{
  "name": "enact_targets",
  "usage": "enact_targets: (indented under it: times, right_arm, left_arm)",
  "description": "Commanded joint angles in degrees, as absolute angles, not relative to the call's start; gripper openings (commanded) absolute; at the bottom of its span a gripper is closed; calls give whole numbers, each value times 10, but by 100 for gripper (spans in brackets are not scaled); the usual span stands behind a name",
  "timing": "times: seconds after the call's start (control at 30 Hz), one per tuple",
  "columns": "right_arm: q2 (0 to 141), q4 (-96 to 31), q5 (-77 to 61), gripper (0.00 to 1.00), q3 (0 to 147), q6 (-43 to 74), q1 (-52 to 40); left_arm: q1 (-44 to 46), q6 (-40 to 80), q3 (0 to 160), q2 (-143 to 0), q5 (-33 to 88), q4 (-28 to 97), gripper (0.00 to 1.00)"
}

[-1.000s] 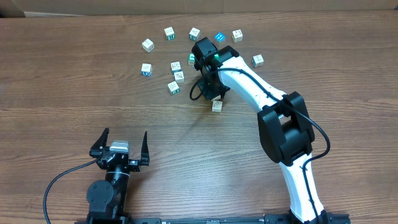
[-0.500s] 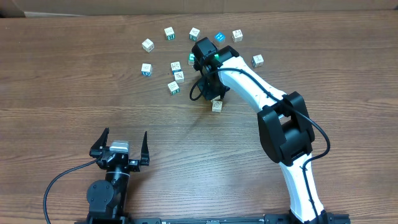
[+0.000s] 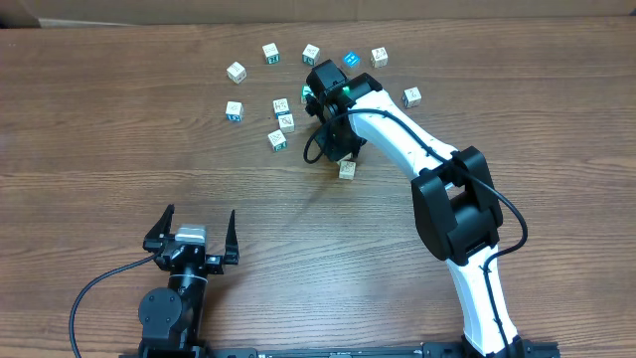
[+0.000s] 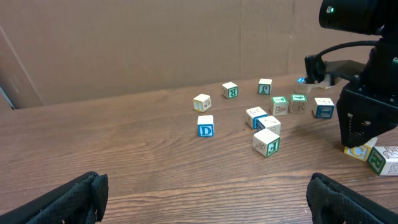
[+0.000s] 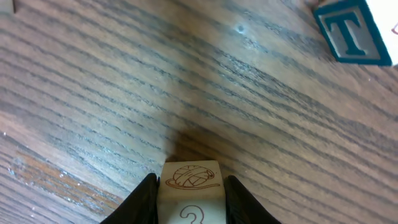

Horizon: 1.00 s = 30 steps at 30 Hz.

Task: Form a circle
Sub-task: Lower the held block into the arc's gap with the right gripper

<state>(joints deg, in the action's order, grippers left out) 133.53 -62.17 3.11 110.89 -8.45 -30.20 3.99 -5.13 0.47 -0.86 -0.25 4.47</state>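
Observation:
Small whitish letter cubes lie scattered at the far middle of the table, roughly in an open arc: one (image 3: 236, 72) at the left, one (image 3: 269, 53) at the top, one (image 3: 411, 96) at the right, with a few more (image 3: 286, 121) inside. My right gripper (image 5: 189, 186) is shut on a cube (image 5: 191, 184) with a yarn-ball drawing, held low over the wood. From the left wrist view this cube (image 4: 356, 151) sits under the right arm's fingers. My left gripper (image 3: 194, 231) rests open near the front edge, with nothing between its fingers.
A solid bright-blue cube (image 3: 350, 60) lies among the far cubes. A cube with a teal T (image 5: 354, 31) is close beside the right gripper, and a tan cube (image 3: 347, 169) lies just in front of it. A cardboard wall (image 4: 155, 43) stands behind the table.

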Motion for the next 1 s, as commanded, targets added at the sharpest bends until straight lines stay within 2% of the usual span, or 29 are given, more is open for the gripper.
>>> enact_targets:
  times: [0.0,0.3,0.63,0.97]
  right_arm:
    - [1321,-620,25,31,1121,-148,-302]
    - [1321,-610,25,34,1121,-164,-302]
    - [1321,-619,25,28,1121,-166,-302]
    - [1321,-619,25,28,1121,-175,-302]
  left_arm:
    - [37,-64,3,-3,-4,44,99]
    - [37,-64,3,-3,-4,44,99]
    - [37,-64,3,-3,-4,44,100]
    - [37,-64,3,-3,-4,44,99]
